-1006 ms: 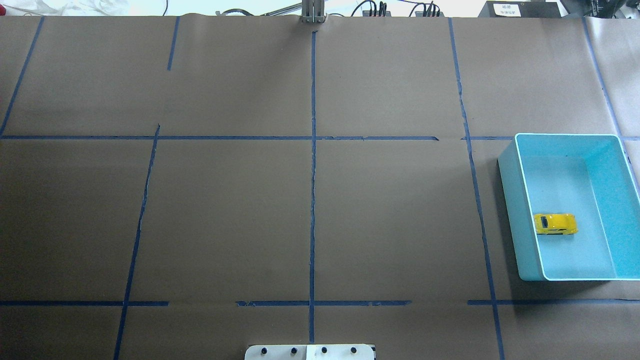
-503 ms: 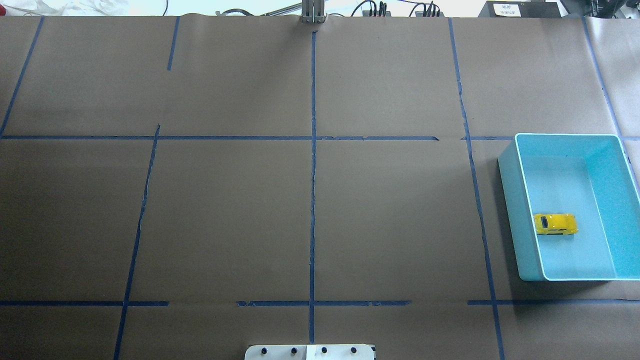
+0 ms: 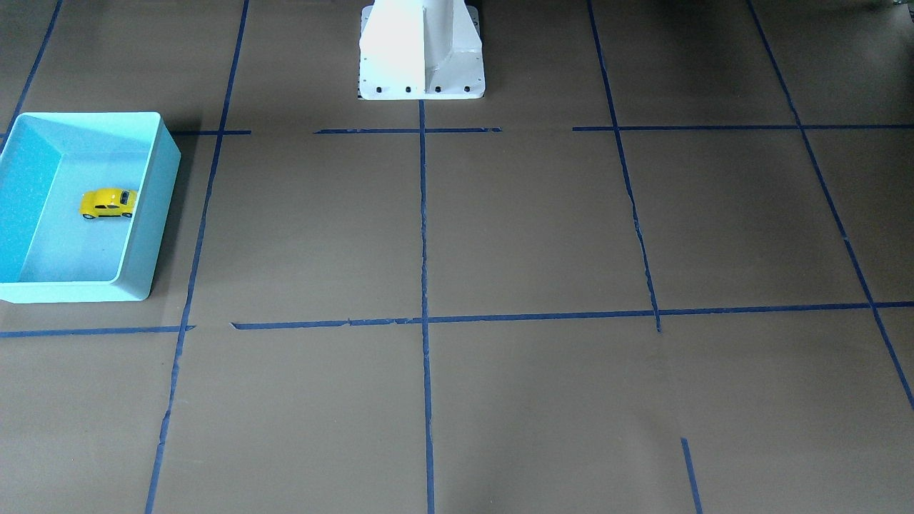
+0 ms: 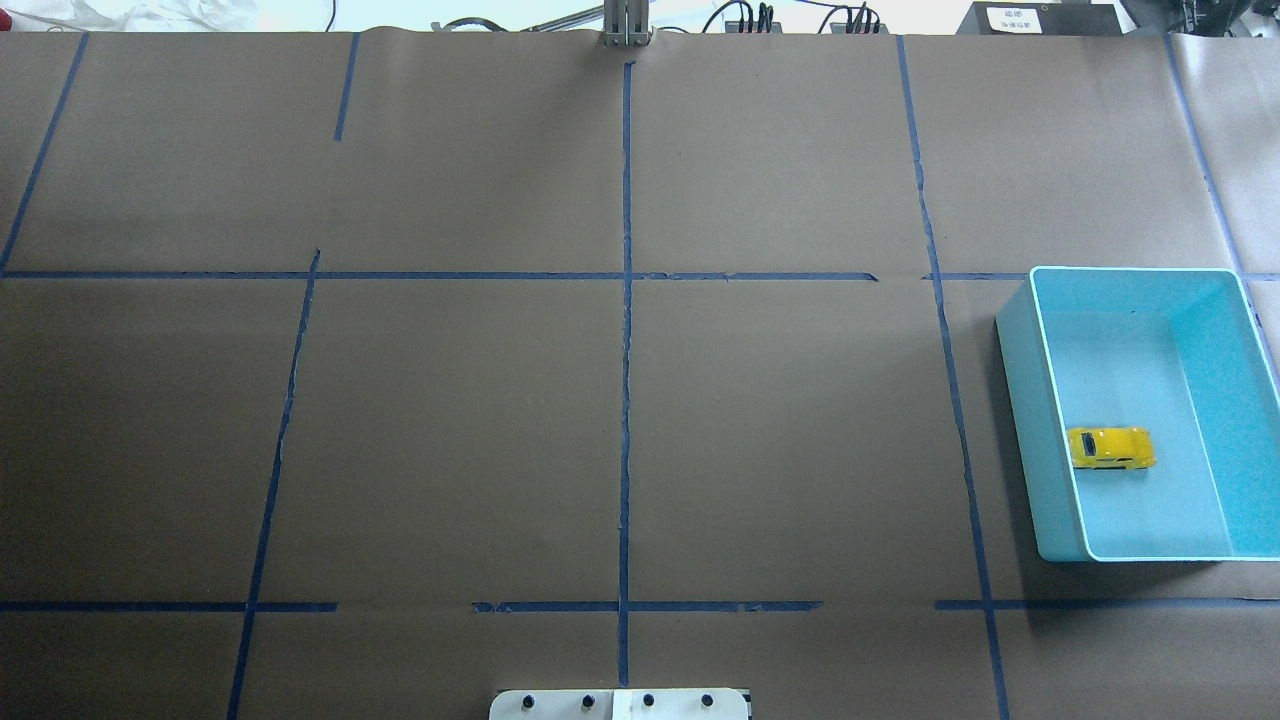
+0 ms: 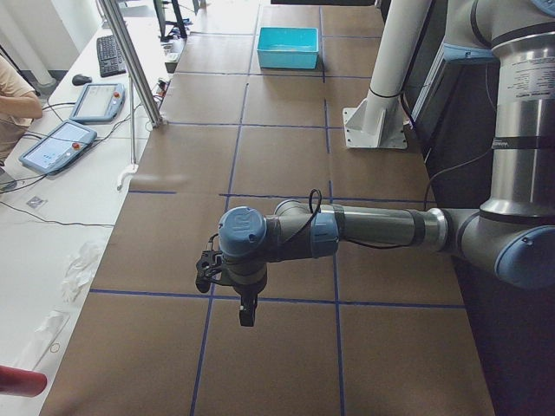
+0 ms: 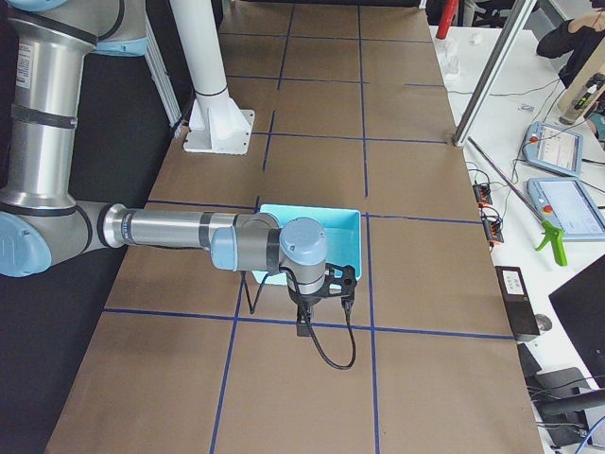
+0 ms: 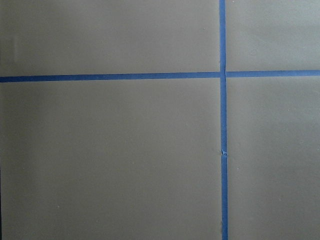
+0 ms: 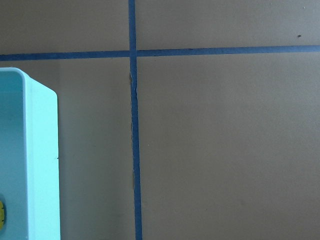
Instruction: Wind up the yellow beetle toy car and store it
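The yellow beetle toy car [image 4: 1110, 447] stands on its wheels inside the turquoise bin [image 4: 1016, 400] at the table's right side; both also show in the front view, car [image 3: 108, 203] and bin [image 3: 158, 207]. A sliver of the car [image 8: 1, 216] shows at the right wrist view's edge, inside the bin's wall [image 8: 42, 165]. My left gripper [image 5: 246, 314] hangs over bare table far from the bin. My right gripper [image 6: 304, 320] hovers just outside the bin [image 6: 345, 230]. Both show only in side views, so I cannot tell whether they are open or shut.
Brown paper with a blue tape grid [image 4: 626, 400] covers the table. The robot's white base [image 3: 421, 50] stands at the near middle edge. Operator desks with tablets [image 5: 54, 146] lie beyond the far edge.
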Controlling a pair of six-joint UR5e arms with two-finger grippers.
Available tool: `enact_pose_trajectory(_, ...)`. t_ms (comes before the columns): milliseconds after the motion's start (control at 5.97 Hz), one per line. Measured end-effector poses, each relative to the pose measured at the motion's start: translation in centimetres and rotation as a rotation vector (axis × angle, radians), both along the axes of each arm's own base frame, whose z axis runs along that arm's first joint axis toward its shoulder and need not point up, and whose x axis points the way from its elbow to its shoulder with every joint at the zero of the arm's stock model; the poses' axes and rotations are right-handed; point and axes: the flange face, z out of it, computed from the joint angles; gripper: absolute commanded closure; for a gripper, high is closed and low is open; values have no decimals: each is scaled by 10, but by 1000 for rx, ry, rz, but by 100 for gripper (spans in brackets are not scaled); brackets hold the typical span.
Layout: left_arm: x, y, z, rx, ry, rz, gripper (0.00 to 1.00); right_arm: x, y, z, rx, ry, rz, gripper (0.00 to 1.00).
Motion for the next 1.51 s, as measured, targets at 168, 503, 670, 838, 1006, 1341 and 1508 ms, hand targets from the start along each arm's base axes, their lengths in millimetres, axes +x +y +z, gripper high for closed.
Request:
enact_pose_trajectory(168, 0, 0, 0, 0, 0, 0, 0, 0, 0, 1, -1, -4, -1, 0)
enact_pose_trajectory(503, 0, -1, -2, 3, 0, 0, 0, -1, 0, 0, 0, -9, -1, 0)
enact_pose_trajectory(670, 0, -1, -2, 3, 0, 0, 0, -1, 0, 0, 0, -9, -1, 0)
enact_pose_trajectory(838, 0, 0, -1, 2, 0, -1, 0, -1, 0, 0, 0, -10, -2, 0)
enact_pose_trajectory(1006, 0, 0, -1, 1, 0, -1, 0, -1, 0, 0, 2, -11, -2, 0)
enact_pose_trajectory(1341, 0, 0, 0, 0, 0, -1, 0, -1, 0, -1, 3, -15, -1, 0)
enact_pose_trajectory(1508, 0, 0, 0, 0, 0, 0, 0, -1, 0, -1, 3, -16, -1, 0)
